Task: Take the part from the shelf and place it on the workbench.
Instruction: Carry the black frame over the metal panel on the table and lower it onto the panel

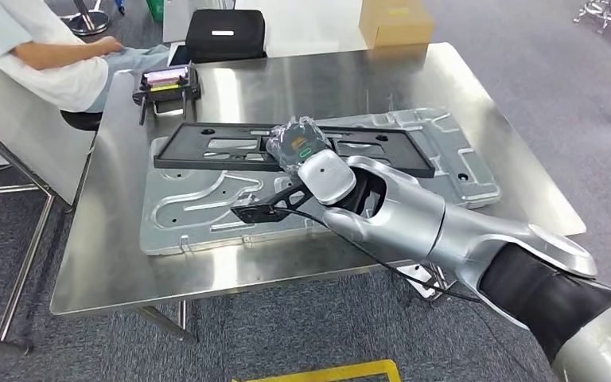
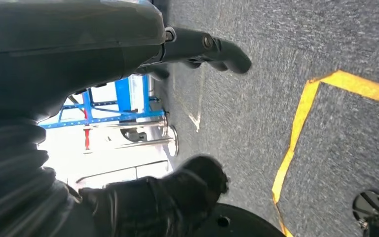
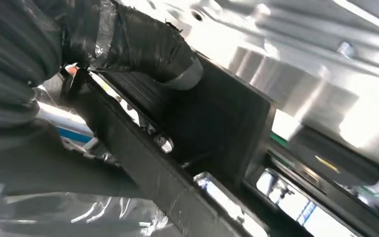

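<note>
The part is a long black plastic frame (image 1: 207, 148) that lies across a large silver stamped panel (image 1: 453, 163) on the steel workbench (image 1: 111, 263). My right hand (image 1: 298, 143), wrapped in clear film, grips the frame near its middle. In the right wrist view the thumb (image 3: 158, 47) presses on the black frame (image 3: 217, 123), with the shiny panel behind it. My left hand (image 2: 197, 113) hangs over the carpet, dark fingers (image 2: 212, 47) straight and the thumb apart from them, holding nothing.
A person (image 1: 40, 56) sits at the bench's far left corner. Near them stand a small black remote controller with a lit screen and a black case (image 1: 224, 33); a cardboard box (image 1: 395, 21) is at the back. Yellow tape (image 2: 296, 138) marks the floor.
</note>
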